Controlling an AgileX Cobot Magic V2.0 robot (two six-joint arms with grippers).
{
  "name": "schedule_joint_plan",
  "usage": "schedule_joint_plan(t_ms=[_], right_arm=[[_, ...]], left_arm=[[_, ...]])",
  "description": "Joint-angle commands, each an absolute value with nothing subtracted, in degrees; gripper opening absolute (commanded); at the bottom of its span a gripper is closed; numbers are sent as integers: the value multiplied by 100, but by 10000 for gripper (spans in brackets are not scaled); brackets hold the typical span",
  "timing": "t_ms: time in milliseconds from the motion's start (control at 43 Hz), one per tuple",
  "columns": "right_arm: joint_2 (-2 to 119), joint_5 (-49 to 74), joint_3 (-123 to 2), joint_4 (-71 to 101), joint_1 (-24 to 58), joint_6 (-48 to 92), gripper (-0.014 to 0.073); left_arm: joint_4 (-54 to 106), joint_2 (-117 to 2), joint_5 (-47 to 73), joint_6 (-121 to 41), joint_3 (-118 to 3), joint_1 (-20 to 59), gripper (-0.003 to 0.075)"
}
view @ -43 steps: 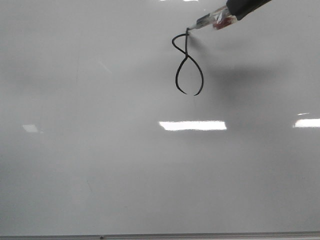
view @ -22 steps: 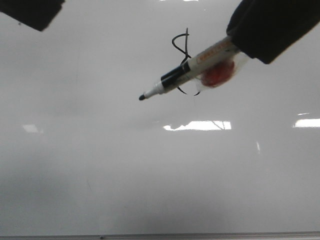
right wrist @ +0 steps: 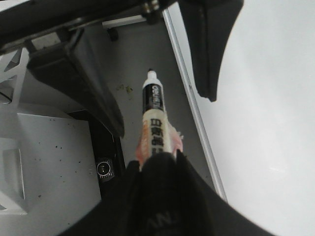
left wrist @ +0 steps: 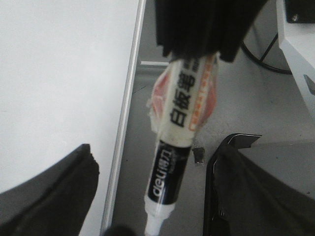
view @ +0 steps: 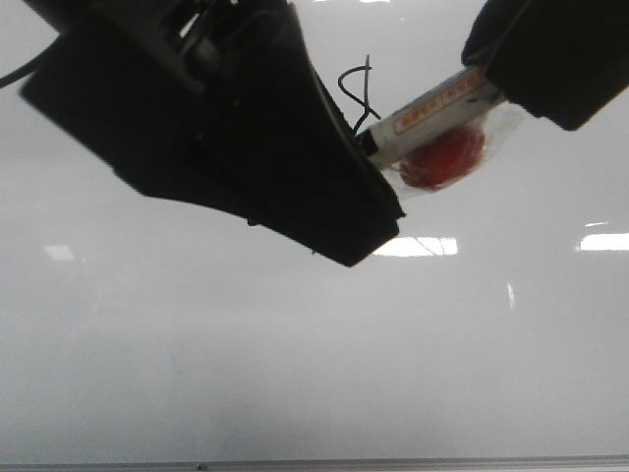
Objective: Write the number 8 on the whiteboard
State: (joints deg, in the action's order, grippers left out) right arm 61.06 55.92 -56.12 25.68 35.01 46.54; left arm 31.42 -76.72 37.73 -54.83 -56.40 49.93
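The right gripper was clamped on the marker, light, stiff and slick-looking; left gripper part open

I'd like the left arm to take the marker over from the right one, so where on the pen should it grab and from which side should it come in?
Likely the dark band near the tip of the marker. The right gripper clamps the rear, and red padding wraps the white middle. The left gripper looks open with its fingers either side of that band, so closing across the barrel from the tip end seems best.
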Motion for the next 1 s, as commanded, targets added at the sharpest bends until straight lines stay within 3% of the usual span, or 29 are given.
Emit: schedule_joint_plan(t_ms=[0,326,442,512,581,674,977], right_arm=[[5980,5296,-5744,2779,3511,4740,-59],[5980,5147,-5744,2779,3511,4740,-55],[5980,5147,-5744,2779,3511,4740,29],[5980,5190,-5744,2771,3511,4740,169],[5980,5258,-5744,2679,3511,4740,365],[5922,5396,-5768,2494,3430,4527,517],[5335,5508,-5768,1364,2518,2528,458]], left_arm=[[3380,-7574,3491,-5478,-5836,5033,468],[3490,-7574,3477,-5488,-5836,5033,81],[3490,-7574,3477,-5488,-5836,5033,-5],[3490,-7574,3489,-5488,-5836,5033,-20],[3415,-7554,3518,-5465,-5836,4997,-20],[3081,-7459,3536,-5141,-5836,4919,-20],[52,-6641,3761,-1575,-5836,3910,-20]])
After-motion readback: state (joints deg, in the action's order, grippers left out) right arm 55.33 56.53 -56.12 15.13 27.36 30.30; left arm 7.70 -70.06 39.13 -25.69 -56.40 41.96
